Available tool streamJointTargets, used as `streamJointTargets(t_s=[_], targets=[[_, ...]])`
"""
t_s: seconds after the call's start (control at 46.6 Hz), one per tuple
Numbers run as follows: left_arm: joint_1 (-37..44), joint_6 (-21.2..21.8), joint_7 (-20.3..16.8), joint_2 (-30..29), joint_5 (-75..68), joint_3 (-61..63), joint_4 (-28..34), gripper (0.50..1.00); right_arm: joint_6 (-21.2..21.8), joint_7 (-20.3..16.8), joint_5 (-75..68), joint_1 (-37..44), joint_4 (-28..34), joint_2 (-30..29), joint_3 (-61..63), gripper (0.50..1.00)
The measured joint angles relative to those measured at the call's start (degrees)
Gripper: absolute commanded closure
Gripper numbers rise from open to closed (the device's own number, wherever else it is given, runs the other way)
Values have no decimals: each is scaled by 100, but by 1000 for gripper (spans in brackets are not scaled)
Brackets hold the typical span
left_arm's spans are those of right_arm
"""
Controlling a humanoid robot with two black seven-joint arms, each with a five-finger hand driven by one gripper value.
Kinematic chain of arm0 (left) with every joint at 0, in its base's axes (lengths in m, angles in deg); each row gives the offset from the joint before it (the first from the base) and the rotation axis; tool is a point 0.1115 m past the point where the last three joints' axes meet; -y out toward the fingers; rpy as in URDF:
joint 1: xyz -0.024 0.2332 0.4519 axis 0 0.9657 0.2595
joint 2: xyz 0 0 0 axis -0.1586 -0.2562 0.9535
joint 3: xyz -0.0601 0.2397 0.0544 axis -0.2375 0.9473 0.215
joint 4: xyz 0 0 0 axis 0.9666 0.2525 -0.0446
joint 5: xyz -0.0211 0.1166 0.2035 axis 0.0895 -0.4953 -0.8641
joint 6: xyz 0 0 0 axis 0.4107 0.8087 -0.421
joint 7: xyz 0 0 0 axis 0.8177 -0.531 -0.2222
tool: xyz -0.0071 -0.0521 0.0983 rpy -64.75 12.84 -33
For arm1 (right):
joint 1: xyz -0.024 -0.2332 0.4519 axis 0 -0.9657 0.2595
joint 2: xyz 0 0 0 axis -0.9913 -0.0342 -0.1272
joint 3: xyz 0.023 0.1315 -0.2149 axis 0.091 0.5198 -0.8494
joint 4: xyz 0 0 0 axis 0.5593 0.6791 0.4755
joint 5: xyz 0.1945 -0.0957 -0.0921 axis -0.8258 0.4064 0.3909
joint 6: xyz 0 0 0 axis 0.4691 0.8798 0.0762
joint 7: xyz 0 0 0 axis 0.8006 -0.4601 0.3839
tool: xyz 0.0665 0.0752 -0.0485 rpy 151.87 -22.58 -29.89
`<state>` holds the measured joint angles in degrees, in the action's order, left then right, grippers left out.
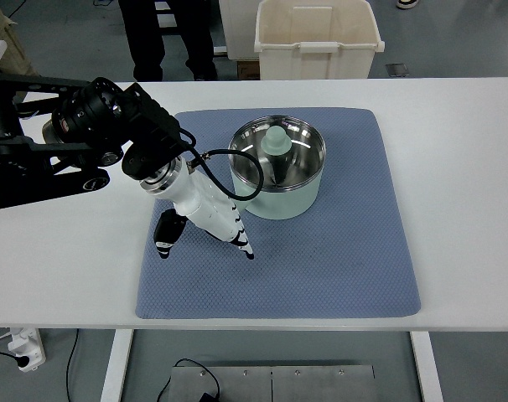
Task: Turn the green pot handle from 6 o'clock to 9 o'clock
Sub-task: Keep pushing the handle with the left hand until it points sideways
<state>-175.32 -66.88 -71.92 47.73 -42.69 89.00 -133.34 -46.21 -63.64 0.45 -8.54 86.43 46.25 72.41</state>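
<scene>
A pale green pot [279, 199] with a shiny steel lid stands on the blue mat [338, 260], a little behind its middle. A pale green knob sits on top of the lid. I cannot see the pot's handle; it may be hidden under my hand. My left hand [205, 241] reaches in from the left and hovers over the mat just left of and in front of the pot. Its fingers [244, 244] point toward the near right, the thumb [165, 238] is spread apart, and it holds nothing. A black cable [237, 186] loops from the wrist beside the pot's wall.
The white table [463, 193] carries the mat. A white plastic bin [317, 38] stands behind the table's far edge. A person's dark legs [166, 38] stand left of centre behind the table. A power strip [23, 347] lies on the floor at the near left.
</scene>
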Motion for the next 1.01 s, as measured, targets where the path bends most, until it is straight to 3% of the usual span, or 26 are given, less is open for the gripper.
streamJointTargets(t_s=[1.01], targets=[[-258, 0, 18, -357, 5, 783, 319, 500, 0, 0, 0, 0, 0, 0, 0, 500]])
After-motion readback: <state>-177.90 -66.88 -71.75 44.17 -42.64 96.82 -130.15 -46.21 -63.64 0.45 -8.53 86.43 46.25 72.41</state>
